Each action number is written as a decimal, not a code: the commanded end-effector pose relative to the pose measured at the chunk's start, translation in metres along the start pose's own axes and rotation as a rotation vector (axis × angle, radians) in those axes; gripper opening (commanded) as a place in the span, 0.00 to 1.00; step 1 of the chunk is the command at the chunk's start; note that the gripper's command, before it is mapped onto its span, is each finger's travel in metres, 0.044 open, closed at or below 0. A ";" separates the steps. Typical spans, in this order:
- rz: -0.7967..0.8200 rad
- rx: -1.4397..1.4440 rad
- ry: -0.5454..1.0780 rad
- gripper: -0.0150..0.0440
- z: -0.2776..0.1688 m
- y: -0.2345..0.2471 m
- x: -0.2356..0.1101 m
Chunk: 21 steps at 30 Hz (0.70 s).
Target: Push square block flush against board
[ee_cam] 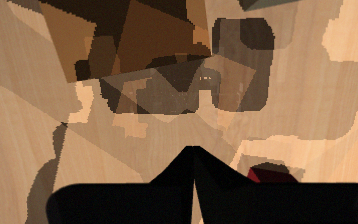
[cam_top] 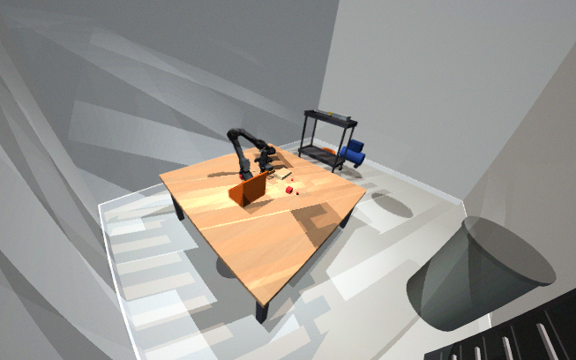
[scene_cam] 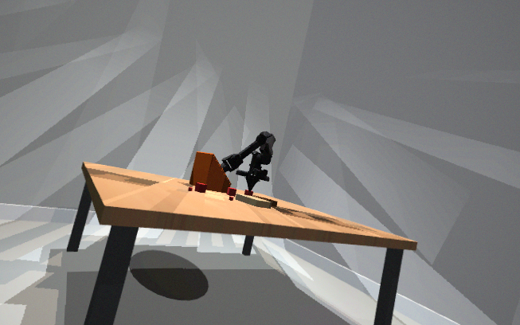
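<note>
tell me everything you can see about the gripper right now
The gripper is black, with two parallel fingers shut together and nothing between them. It points down from the arm's wrist, tips low over the wooden table by the pale flat board. A dark red block shows beside its right finger. Contact cannot be told.
</note>
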<state>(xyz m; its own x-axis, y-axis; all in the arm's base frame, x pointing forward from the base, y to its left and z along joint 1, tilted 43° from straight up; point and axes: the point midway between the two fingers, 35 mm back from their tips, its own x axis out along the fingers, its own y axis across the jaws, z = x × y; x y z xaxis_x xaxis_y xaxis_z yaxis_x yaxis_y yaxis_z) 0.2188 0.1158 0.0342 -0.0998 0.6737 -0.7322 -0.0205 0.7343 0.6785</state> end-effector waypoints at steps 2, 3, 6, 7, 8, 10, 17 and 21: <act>-0.001 -0.018 -0.009 0.25 0.001 0.004 -0.015; -0.001 -0.018 -0.009 0.25 0.001 0.004 -0.015; 0.000 -0.055 -0.014 0.25 0.009 0.010 -0.013; -0.001 -0.088 -0.013 0.25 0.013 0.016 -0.013; -0.002 -0.120 -0.012 0.25 0.017 0.022 -0.014; -0.002 -0.162 -0.011 0.25 0.022 0.030 -0.015; -0.004 -0.173 -0.010 0.25 0.023 0.030 0.020; 0.001 -0.167 -0.011 0.25 0.022 0.032 0.039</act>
<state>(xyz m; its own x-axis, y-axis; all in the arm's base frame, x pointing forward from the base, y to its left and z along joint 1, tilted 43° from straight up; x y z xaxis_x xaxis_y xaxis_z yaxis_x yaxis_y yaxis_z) 0.2426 0.1602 0.0397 -0.0740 0.6789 -0.7305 -0.2053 0.7064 0.6773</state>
